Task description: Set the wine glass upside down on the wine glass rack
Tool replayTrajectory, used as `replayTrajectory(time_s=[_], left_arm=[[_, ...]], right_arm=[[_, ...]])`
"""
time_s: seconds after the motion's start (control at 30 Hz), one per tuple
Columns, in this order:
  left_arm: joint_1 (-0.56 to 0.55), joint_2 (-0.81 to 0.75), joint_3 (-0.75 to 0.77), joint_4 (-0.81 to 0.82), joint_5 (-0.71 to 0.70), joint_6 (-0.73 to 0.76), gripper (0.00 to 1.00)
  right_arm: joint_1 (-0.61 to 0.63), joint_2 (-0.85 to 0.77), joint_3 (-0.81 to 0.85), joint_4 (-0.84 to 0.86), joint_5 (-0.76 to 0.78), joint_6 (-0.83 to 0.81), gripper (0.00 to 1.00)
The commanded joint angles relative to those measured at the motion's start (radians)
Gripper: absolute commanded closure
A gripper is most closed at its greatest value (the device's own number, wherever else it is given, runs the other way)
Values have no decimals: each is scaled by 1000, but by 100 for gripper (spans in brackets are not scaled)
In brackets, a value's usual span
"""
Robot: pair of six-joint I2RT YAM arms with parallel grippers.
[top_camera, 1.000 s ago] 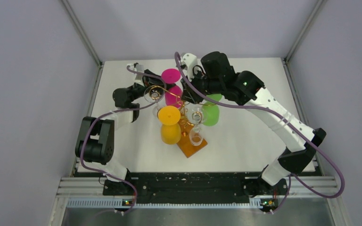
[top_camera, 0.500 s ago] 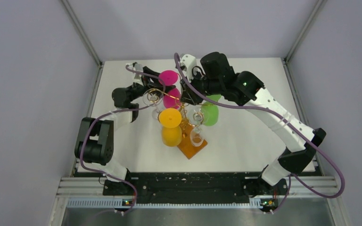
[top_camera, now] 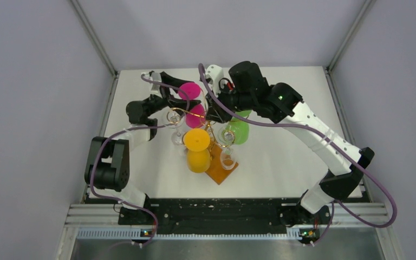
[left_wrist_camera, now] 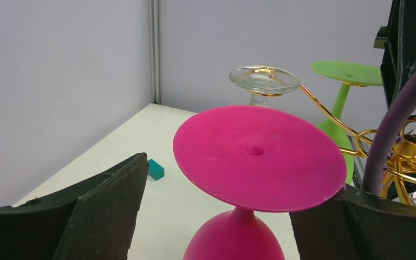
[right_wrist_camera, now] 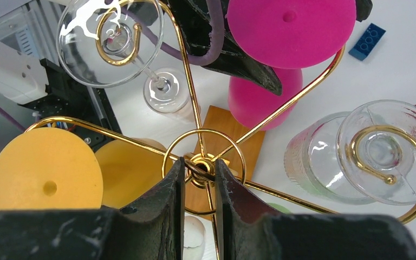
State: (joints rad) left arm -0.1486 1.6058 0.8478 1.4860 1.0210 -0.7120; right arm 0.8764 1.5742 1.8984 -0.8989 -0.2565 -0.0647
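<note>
Left end effector (left_wrist_camera: 244, 179) spread about pink glass (left_wrist_camera: 257, 154) (upside down), right end effector (right_wrist_camera: 199, 165) pinching rack stem (right_wrist_camera: 203, 161)

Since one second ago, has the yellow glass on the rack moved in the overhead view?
Yes. The yellow glass has shifted slightly down the picture, toward the table's near edge.
</note>
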Motion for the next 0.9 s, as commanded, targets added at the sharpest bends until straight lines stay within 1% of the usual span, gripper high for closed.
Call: replayTrajectory(time_s=[0.0,0.33,0.57,0.7,0.87], left_arm=[[12,-32,16,134,64,-18,3],[52,-3,71,134,126,-74,3],[81,-19,55,134,163,-77,3],[104,-29,47,134,165,-58,3],[142,-32,59,134,161,-76,2]], right_arm=[[-5,5,-6,-28,76,-4,96],[-7,8,-5,-28,76,-8,96],[-7,17,7,-28,76,-12,95],[-6,21,9,-28,71,-12,95],[-6,25,6,-28,84,-12,95]])
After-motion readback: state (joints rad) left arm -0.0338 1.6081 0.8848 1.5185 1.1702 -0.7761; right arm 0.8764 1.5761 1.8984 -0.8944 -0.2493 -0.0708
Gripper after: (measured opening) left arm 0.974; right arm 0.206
